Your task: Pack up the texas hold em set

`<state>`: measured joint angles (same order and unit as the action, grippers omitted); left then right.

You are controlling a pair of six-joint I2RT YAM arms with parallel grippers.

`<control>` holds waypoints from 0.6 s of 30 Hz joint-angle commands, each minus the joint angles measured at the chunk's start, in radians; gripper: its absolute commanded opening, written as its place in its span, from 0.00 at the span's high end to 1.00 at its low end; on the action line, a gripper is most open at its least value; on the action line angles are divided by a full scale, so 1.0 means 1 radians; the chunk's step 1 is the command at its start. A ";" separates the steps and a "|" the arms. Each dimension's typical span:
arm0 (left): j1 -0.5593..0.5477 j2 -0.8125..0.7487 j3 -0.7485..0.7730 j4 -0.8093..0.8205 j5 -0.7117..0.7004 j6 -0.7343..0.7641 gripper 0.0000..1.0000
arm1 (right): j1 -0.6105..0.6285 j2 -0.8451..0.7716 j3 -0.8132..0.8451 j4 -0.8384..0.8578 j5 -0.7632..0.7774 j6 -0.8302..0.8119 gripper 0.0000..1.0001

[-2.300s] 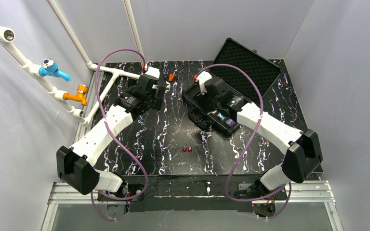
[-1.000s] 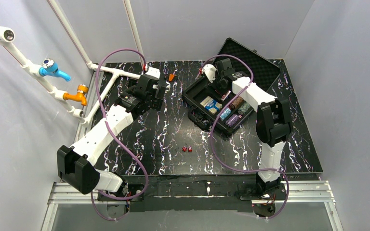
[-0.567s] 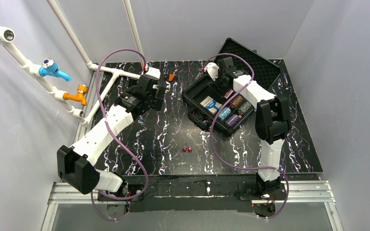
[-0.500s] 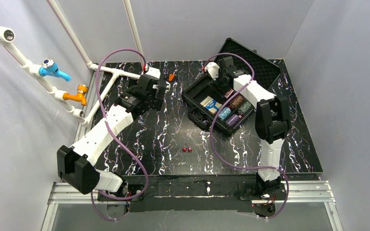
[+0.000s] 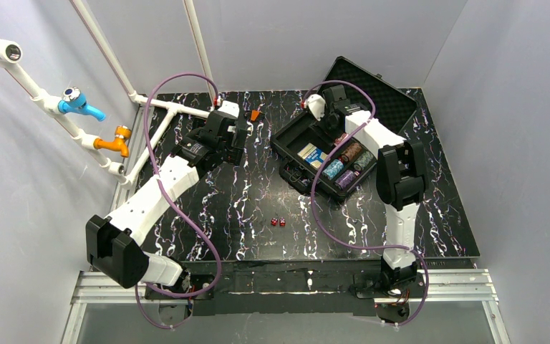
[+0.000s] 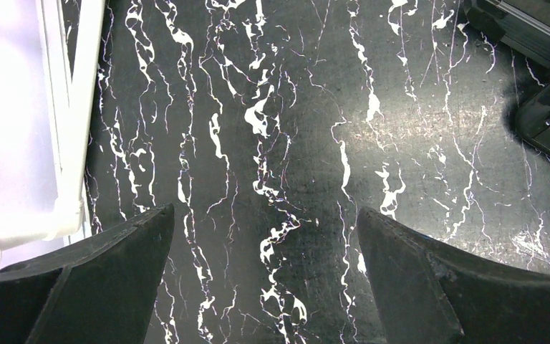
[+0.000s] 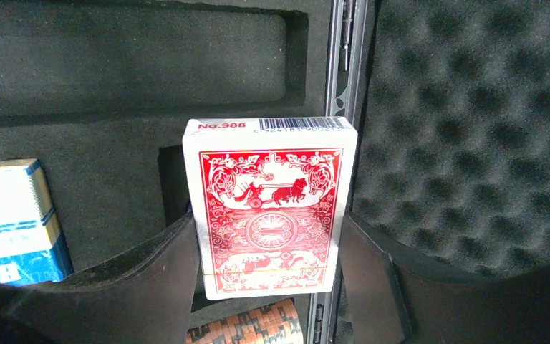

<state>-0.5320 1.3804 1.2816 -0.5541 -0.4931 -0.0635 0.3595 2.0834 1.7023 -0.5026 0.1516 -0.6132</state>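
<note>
We see a black table [image 5: 208, 215] veined with white marbling, filling the middle of the top view. In the upper right of the frame an open black case [image 5: 291, 174] lies on it at an angle, its foam-lined lid [image 5: 379, 97] tipped back toward the far wall. Two small red dice [image 5: 278, 222] sit side by side on bare tabletop below centre, well apart from the case. A white pipe frame [image 5: 175, 107] runs along the upper-left edge.

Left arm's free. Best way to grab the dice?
From straight above: the dice lie low on the table, with nothing close by. They sit side by side, so probably close the left gripper's open jaws along the row, on the two outer faces, pinching both together.
</note>
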 commanded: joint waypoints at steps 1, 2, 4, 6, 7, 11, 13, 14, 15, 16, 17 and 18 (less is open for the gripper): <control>0.004 0.004 -0.007 -0.011 0.005 -0.007 0.01 | -0.004 0.015 0.059 -0.060 0.012 0.003 0.86; 0.004 0.003 -0.007 -0.011 0.005 -0.006 0.01 | -0.004 0.018 0.066 -0.078 0.016 0.005 0.85; 0.004 0.003 -0.008 -0.012 0.005 -0.006 0.01 | -0.004 0.023 0.076 -0.103 0.019 0.012 0.84; 0.004 0.003 -0.007 -0.012 0.006 -0.006 0.01 | -0.004 0.026 0.078 -0.119 0.012 0.017 0.82; 0.004 0.003 -0.007 -0.012 0.005 -0.006 0.01 | -0.004 0.025 0.078 -0.126 0.007 0.021 0.81; 0.004 0.007 -0.006 -0.012 0.008 -0.007 0.01 | -0.003 0.031 0.082 -0.141 -0.001 0.033 0.77; 0.004 0.007 -0.005 -0.013 0.007 -0.007 0.01 | -0.002 0.034 0.083 -0.146 0.008 0.034 0.74; 0.004 0.006 -0.006 -0.013 0.007 -0.006 0.01 | -0.003 0.035 0.082 -0.148 0.008 0.034 0.73; 0.004 0.007 -0.007 -0.013 0.005 -0.007 0.01 | -0.002 0.034 0.082 -0.146 0.008 0.036 0.71; 0.004 0.006 -0.006 -0.013 0.006 -0.006 0.01 | -0.002 0.032 0.082 -0.146 0.005 0.037 0.66; 0.004 0.006 -0.005 -0.013 0.005 -0.006 0.01 | -0.002 0.032 0.082 -0.146 0.001 0.038 0.63; 0.004 0.006 -0.005 -0.013 0.004 -0.006 0.01 | -0.002 0.030 0.082 -0.147 -0.003 0.040 0.58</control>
<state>-0.5320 1.3861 1.2816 -0.5541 -0.4847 -0.0639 0.3595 2.1067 1.7470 -0.6033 0.1585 -0.5869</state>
